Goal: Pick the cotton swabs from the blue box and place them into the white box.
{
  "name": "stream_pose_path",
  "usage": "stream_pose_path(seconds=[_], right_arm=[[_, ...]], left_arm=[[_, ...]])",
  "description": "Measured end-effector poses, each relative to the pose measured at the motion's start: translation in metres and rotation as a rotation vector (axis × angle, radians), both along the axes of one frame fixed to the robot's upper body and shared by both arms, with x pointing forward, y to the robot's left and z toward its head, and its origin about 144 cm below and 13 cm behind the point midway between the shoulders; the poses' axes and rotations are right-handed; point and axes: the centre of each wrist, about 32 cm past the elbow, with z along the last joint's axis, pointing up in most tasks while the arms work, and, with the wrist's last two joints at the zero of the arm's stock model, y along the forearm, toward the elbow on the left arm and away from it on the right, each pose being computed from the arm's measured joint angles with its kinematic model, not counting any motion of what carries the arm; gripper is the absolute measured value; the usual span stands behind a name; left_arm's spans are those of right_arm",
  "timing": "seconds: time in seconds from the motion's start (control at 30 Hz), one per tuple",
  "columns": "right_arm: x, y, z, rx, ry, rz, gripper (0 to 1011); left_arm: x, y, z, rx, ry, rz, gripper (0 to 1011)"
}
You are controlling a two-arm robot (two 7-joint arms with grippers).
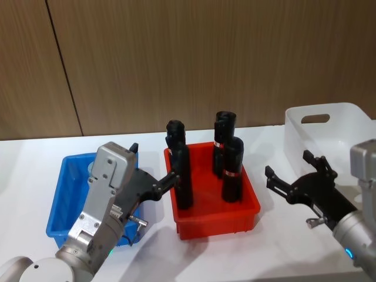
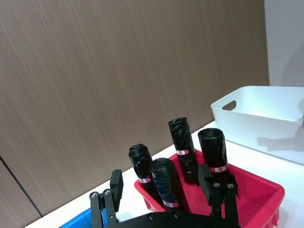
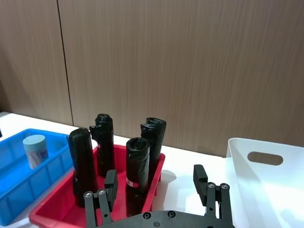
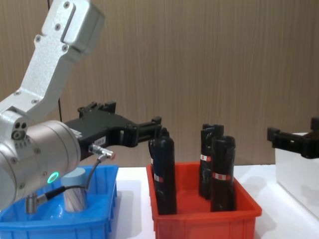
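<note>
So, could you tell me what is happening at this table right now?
The robot is meant to move swabs from the blue box to the white box. One swab jar stands in the blue box, not yet picked. The left tool hangs open and empty above that box, beside the red bin of black cylinders. The right tool, also open and empty, hangs between the red bin and the white box.

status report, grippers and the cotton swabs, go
Left gripper open, empty, over the blue box. Right gripper open, empty, by the white box. Cotton swabs jar standing in blue box. Red bin of black cylinders between boxes.
</note>
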Motion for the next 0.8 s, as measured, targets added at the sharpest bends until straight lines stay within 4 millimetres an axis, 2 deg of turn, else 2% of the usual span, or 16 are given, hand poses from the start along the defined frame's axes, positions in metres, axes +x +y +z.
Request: stream_pose_path(seconds=[0.33,0.8], right_arm=[[0.031,-0.01,-0.005,-0.03,0.003,0.05,1002],[0.085,-0.021,-0.01,-0.021,0.034,0.176,1001]], left_arm=[[0.0,0.0,0.0,0.0,0.0,0.0,1003],[0.0,0.0,0.0,0.0,0.0,0.0,1003]])
